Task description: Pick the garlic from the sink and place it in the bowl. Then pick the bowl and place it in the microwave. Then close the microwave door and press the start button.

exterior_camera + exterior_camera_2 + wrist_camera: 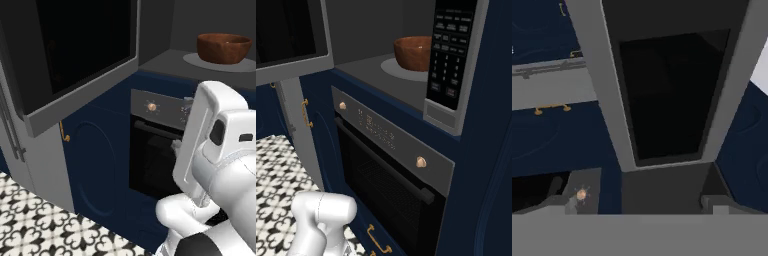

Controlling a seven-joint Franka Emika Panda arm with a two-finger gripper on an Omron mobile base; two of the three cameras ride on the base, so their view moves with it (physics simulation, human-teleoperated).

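Nearest in the hand view, the gripper (640,202) shows two small dark finger tips set far apart with nothing between them, so it is open and empty. It faces the microwave door (669,95), whose grey frame and dark glass window stand just beyond the tips.

In the left base view the white arm (210,150) rises at the lower right, in front of the black oven (160,145). The door hangs swung out to the left, its lower edge jutting toward the robot above the patterned floor (30,220). That edge and its near corner are the things to watch. There is open room left of the arm and below the door, and from there it could be pushed shut.

Farther in, the bowl (413,52) sits on the round grey plate (398,70) inside the microwave (376,65), well back from the front lip. Whether the garlic lies in it cannot be told, since the bowl's inside is hidden from these angles. The sink is not in these pictures.

Farthest to the right stands the button panel (451,50), upright beside the opening.

Judging from this, the bowl is already placed. Closing the door and pressing start are still left. The panel looks easy to reach once the door is shut.
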